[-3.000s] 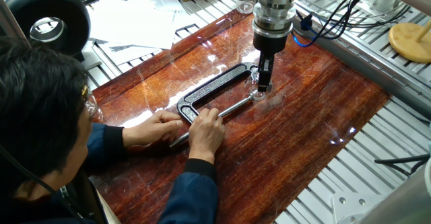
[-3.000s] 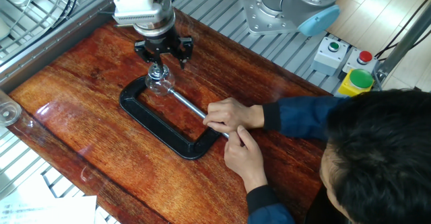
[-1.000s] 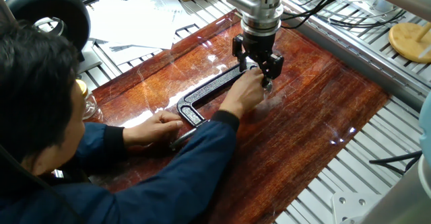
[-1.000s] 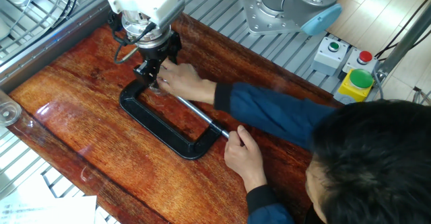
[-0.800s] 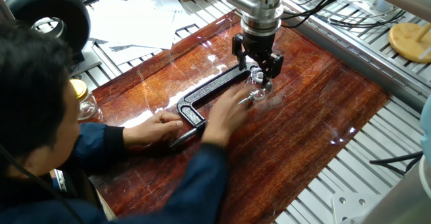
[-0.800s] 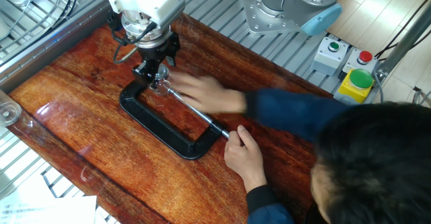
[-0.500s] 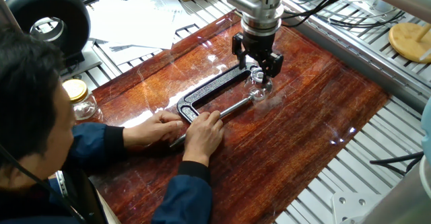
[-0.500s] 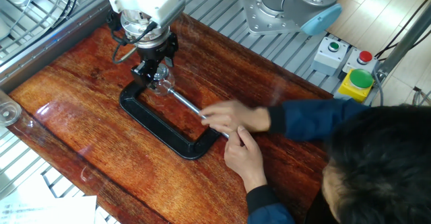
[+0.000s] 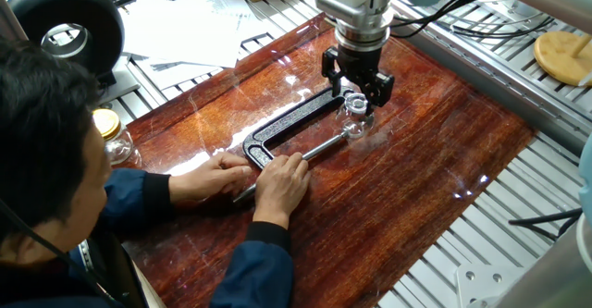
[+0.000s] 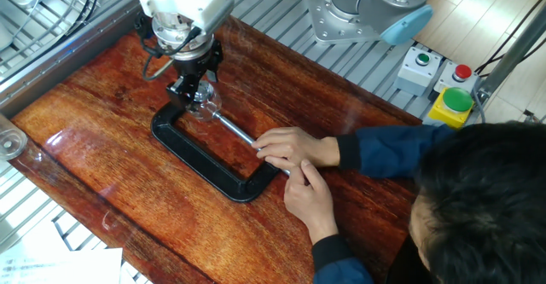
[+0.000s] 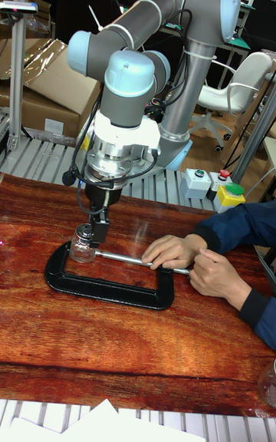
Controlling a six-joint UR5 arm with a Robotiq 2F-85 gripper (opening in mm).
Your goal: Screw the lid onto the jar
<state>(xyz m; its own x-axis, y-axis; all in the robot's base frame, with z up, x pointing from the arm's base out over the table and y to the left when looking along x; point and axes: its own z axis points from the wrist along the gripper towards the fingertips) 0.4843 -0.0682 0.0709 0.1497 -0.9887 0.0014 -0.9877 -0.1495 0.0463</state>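
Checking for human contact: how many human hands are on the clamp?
2. One hand rests on the C-clamp screw rod; the other hand holds its handle end. Both stay apart from the gripper.

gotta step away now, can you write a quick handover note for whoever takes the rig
Pincer: lowered over the top of the jar, fingers either side of the lid; whether they actually press it cannot be told.
Jar: upright on the wooden table, held in the black C-clamp between the frame end and the screw tip.
Person's hands: one on the clamp's screw rod, the other on its handle end.
Done: jar clamped, pincer lined up at the lid.
Left: whether the lid is threaded on is not visible; check, then turn it tight and release.
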